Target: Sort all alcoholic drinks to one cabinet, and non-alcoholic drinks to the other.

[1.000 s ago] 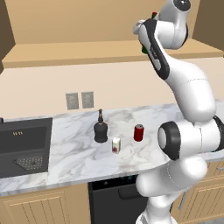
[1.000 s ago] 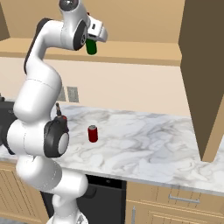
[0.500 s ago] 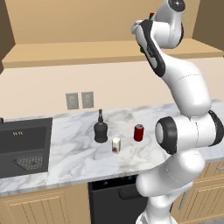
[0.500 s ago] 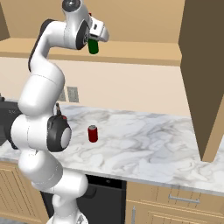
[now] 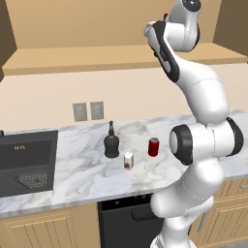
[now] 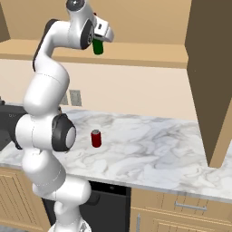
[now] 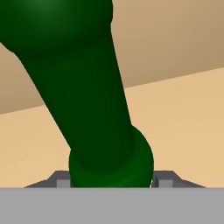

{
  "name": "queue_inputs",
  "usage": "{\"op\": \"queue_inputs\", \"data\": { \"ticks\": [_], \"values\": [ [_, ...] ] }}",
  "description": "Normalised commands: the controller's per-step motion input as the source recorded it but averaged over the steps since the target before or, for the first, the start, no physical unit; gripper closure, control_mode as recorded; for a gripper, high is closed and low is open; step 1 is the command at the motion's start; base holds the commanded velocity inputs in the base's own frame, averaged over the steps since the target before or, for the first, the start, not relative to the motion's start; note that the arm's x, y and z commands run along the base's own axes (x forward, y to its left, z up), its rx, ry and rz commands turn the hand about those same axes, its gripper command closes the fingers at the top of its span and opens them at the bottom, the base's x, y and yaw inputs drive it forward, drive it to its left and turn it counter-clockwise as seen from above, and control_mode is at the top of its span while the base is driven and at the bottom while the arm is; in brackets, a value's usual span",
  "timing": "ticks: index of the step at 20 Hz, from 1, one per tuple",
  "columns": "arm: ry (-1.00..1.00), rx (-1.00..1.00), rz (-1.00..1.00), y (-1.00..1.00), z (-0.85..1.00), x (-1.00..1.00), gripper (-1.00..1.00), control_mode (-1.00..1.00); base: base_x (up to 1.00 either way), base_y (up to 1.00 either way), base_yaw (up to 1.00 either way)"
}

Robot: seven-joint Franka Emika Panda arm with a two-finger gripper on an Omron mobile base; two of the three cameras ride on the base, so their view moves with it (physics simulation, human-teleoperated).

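Observation:
My gripper is raised high in front of the open wall cabinet, shut on the slim green bottle, which hangs just above the tan shelf. In the hand view the green bottle looms large between the fingertips. On the marble counter stand the squat black bottle, the tiny white carton and the red can, which also appears in the right base view. The cabinet's tan inside spans the top of the left base view.
An open cabinet door hangs at the right, reaching down close to the counter. A dark sink lies at the counter's left end, with two wall outlets behind. A black dishwasher front sits under the counter.
The upper arm has straightened and the hand has edged a little farther toward the cabinet with the green bottle. The drinks on the counter have not moved.

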Motion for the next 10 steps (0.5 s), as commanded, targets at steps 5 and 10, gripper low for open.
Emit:
{"op": "queue_inputs", "data": {
  "ticks": [5,10],
  "values": [
    [0.0,0.0,0.0,0.0,-0.01,0.17,1.0,-1.0,0.0,0.0,0.0],
    [0.0,0.0,0.0,0.0,-0.01,0.11,1.0,-1.0,0.0,0.0,0.0]
  ]
}}
